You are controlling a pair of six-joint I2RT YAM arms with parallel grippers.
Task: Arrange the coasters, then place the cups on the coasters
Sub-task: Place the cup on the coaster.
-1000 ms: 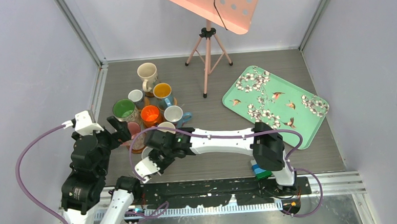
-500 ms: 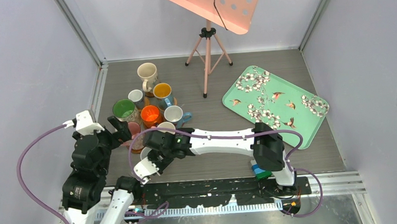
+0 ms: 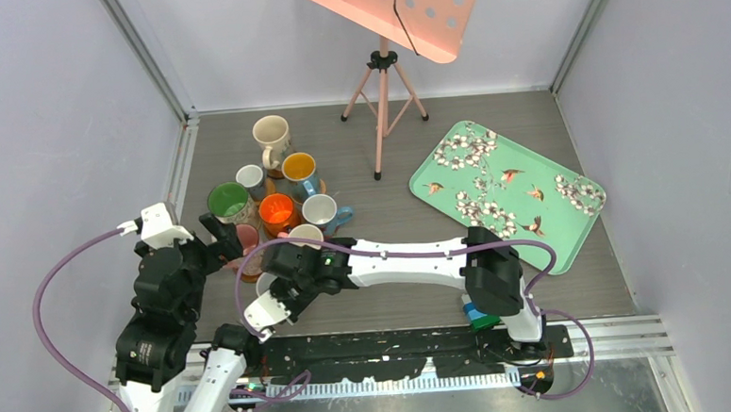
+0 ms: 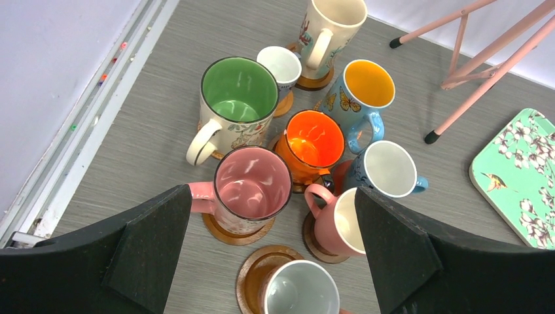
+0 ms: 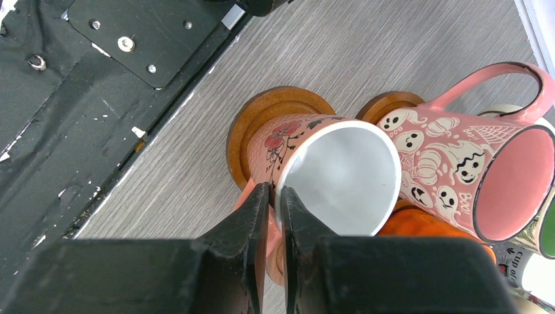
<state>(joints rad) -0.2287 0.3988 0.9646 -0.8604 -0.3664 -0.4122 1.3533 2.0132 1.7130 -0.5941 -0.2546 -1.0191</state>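
1 floral mug (image 5: 327, 170) upright, coaster (image 5: 262, 111) beneath, lifted or not unclear, right jaws clamping rim; left jaws apart.

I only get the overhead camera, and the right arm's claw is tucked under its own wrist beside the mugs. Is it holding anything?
Observer: Yes. On the right wrist camera the right gripper pinches the rim of a pink floral mug, one finger inside and one outside.
Operator: Is there a coaster under that mug?
Observer: Yes, a brown coaster lies beneath it and shows past the base. Whether the mug is lifted off it, I cannot tell.
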